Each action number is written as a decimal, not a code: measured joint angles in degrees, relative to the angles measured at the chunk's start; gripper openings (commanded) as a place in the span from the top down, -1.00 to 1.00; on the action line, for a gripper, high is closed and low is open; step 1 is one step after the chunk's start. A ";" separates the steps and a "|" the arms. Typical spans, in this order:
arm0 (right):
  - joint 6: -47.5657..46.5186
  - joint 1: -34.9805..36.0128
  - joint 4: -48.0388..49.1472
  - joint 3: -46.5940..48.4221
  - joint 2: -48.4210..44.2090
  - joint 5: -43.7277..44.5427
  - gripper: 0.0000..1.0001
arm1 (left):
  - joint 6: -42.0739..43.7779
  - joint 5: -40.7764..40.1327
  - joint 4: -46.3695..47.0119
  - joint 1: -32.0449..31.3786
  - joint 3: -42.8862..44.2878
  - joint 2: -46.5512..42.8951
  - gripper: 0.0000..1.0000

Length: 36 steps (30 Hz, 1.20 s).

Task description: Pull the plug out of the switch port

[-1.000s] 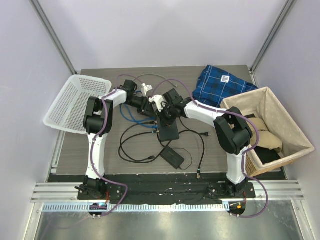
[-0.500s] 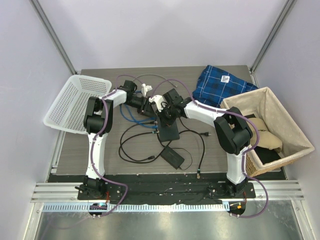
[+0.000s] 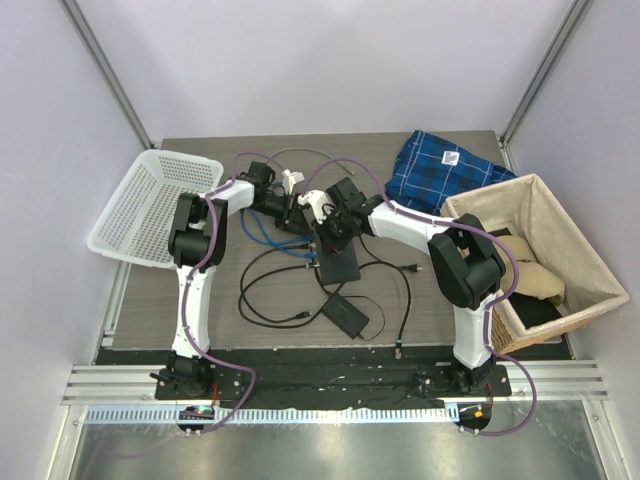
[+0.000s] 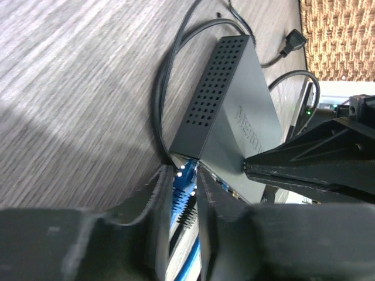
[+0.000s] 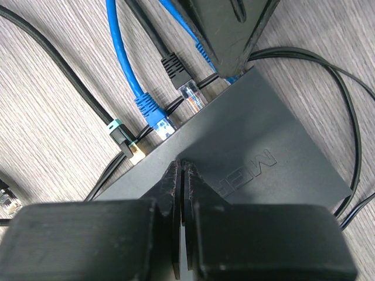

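Observation:
The switch (image 3: 340, 267) is a flat dark grey box, also in the left wrist view (image 4: 225, 111) and the right wrist view (image 5: 258, 152). Several plugs sit along its port edge: a blue plug (image 5: 153, 115), a black one (image 5: 174, 67) with a clear tip and a green-tabbed one (image 5: 125, 140). My left gripper (image 3: 312, 238) (image 4: 184, 175) is shut on another blue plug (image 4: 186, 180) at the corner port; it shows from above in the right wrist view (image 5: 228, 35). My right gripper (image 3: 328, 245) (image 5: 181, 167) is shut and empty, its tips pressed on the switch's top.
A black power brick (image 3: 345, 315) with its black cord lies nearer me. Loose cables (image 3: 270, 280) loop left of the switch. A white basket (image 3: 150, 205) stands at the left, a wicker basket (image 3: 575, 265) at the right, a blue cloth (image 3: 440, 170) behind.

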 measured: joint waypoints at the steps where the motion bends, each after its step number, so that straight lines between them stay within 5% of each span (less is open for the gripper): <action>1: 0.00 0.00 0.00 0.00 0.00 0.00 0.98 | -0.55 -0.22 0.22 -0.02 -0.13 0.00 0.62; 5: -0.02 0.00 0.00 -0.02 0.00 0.07 0.98 | -1.75 0.44 1.16 -0.35 -0.81 -0.07 1.00; 19: -0.66 0.04 0.57 -0.85 -0.48 0.55 0.98 | 1.16 0.22 -0.98 -2.27 -0.70 -0.57 1.00; 26: -2.49 0.11 1.97 -2.84 -1.62 1.46 0.98 | 9.53 0.87 -25.29 -3.39 22.91 11.85 1.00; 36: -3.96 0.17 2.86 -4.11 -2.27 1.20 0.98 | 11.23 1.90 -23.89 -2.91 8.24 5.11 1.00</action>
